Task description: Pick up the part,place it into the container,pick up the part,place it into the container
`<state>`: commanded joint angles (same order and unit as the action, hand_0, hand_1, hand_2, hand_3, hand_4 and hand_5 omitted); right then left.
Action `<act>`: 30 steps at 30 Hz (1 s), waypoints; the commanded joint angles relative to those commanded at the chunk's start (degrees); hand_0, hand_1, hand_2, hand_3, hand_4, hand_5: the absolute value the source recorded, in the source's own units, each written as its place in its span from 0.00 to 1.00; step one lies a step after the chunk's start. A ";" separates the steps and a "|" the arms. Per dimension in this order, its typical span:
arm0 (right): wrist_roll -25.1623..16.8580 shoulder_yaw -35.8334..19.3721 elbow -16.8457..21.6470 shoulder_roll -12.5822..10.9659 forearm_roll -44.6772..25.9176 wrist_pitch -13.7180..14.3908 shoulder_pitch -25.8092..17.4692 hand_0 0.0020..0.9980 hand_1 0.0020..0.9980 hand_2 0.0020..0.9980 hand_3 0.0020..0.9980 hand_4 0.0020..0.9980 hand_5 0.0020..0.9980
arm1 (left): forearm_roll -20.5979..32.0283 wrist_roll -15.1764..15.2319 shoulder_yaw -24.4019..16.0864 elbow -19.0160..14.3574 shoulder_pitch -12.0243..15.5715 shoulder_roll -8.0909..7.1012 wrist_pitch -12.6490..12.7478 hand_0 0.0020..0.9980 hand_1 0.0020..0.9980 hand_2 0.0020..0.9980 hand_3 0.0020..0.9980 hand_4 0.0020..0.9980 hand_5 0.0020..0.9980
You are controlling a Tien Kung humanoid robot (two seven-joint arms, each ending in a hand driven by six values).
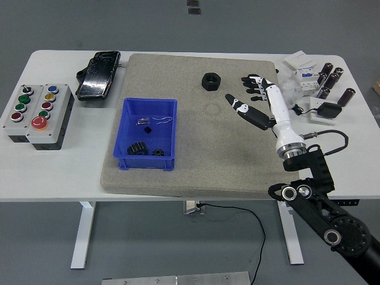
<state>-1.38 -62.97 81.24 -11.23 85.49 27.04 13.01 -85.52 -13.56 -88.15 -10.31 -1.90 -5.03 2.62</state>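
A blue container (126, 135) sits on the left part of the grey mat (202, 166). It holds a black gear (137, 148), a smaller gear (158, 152) and some small metal pieces (145, 123). One black nut (210, 80) stands at the mat's far middle. My right hand (240, 91) is white with black fingertips. It is open with the fingers spread, at the mat's far right, and holds nothing. Its fingers (254, 85) cover the spot where the second nut stood, so that nut is hidden. The left arm is out of view.
A grey button box (38, 113) and a black device (98, 74) lie at the left of the table. White parts and dark cylinders (329, 80) and a black adapter (328, 110) lie at the far right, close to my right hand.
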 joint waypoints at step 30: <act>-19.71 -26.04 -0.71 0.08 -29.78 -5.16 -9.10 0.60 0.64 0.68 0.64 0.92 0.68 | -0.37 0.21 -0.02 0.00 -0.60 -0.41 -0.07 0.67 0.63 0.55 0.60 0.71 0.36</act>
<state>-21.09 -89.02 80.53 -11.16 55.71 21.88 3.91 -85.89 -13.35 -88.17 -10.31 -2.50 -5.43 2.55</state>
